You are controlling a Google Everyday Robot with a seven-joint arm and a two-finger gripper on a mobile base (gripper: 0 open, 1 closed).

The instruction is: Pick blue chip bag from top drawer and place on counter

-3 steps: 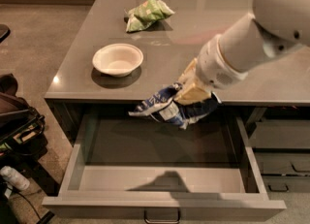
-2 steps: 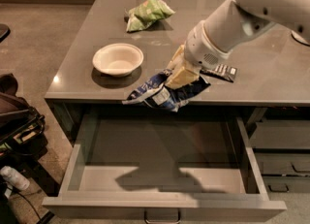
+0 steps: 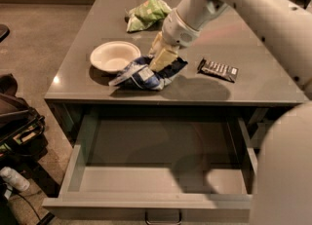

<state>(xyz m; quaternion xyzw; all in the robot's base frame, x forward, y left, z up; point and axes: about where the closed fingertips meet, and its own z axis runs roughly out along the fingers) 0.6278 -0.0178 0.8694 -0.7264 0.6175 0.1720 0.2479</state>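
The blue chip bag (image 3: 146, 74) is dark blue with white patches and is held just above the counter (image 3: 258, 80), near its front edge and right of the white bowl. My gripper (image 3: 161, 62) is shut on the bag's upper right part, its pale fingers pointing down-left. The top drawer (image 3: 161, 180) is pulled fully open below the counter, and its grey inside holds nothing. Its metal bar handle (image 3: 163, 215) shows at the bottom edge.
A white bowl (image 3: 115, 56) sits on the counter left of the bag. A light green snack bag (image 3: 146, 13) lies further back. A black bar wrapper (image 3: 218, 69) lies right of the gripper. Dark bags and a bottle (image 3: 14, 178) are on the floor at left.
The gripper has carried the blue chip bag up from over the drawer and back over the counter's front edge, lowering it close to the surface beside the bowl.
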